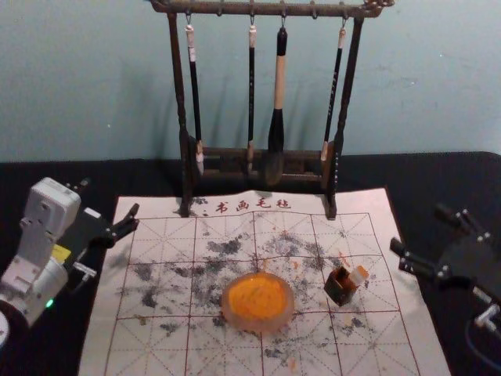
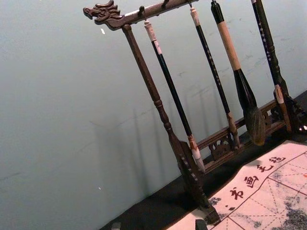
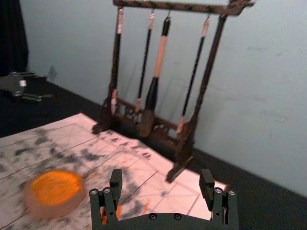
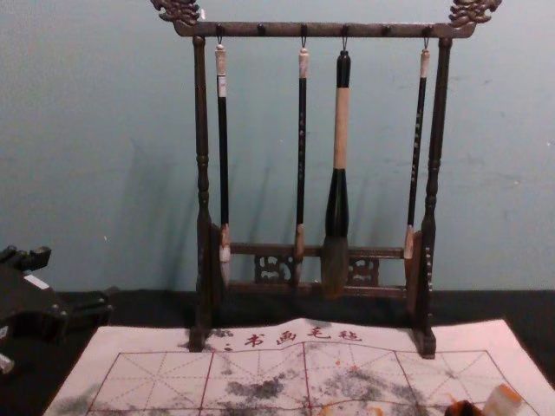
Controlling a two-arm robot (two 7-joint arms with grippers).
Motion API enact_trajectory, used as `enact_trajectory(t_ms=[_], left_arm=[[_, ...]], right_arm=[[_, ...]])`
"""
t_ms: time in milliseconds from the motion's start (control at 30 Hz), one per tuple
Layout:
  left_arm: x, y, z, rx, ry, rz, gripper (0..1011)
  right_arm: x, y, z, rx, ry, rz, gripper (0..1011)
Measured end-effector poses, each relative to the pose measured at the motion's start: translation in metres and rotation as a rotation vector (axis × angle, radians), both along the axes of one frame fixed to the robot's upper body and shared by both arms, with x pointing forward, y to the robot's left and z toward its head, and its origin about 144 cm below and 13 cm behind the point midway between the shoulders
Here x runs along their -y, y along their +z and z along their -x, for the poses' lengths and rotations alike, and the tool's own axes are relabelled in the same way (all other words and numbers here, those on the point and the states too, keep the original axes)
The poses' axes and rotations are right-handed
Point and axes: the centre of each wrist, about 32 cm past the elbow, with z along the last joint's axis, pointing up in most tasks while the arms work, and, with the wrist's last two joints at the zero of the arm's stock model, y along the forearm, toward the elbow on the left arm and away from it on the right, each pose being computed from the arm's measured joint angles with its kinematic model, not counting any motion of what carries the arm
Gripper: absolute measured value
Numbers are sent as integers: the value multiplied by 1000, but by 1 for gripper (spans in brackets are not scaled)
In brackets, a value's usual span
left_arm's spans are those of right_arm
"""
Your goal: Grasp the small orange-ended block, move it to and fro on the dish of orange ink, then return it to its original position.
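Item, right gripper [image 3: 161, 174]: parted, nothing between its fingers, held above the table beyond the mat's edge; I judge it the hand for this job. Item, left gripper [image 2: 158, 224]: likewise spread and bearing nothing, idle over the far side of the mat [image 1: 164, 254]. Item, one orange-ended block [image 1: 358, 275]: to the left of my right hand and nearer the body, standing tilted at the small dark box [image 1: 341, 287]; whether it sits inside or leans on the rim, I cannot tell. Item, one dish of orange ink [image 1: 258, 302]: farther left of that hand, past the box, apart from it. Handling, estimated: block light, stiff, small enough for one modest pinch; its pale sides probably dry and sure, its orange end likely damp, slick and apt to smear; edges perhaps brittle if I squeeze hard. Recommended hold: pads flat on two opposite pale sides, clear of the orange, fingers following the tilt so that I draw it away along its own lean. Caution: the box looks light too, and a careless fingertip may drag it along or tip it; I note its place for the return.
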Motion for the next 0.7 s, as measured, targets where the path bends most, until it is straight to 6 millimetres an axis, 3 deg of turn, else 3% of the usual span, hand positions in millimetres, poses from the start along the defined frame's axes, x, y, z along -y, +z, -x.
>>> enact_trajectory(t_ms=[333,700], left_arm=[[0,0,0,0,0,0,1001],[0,0,0,0,0,0,1001]], right_arm=[[-9,-12,9,-97,35,-17,1002],[-16,-23,2,-159,25,-21,1002]])
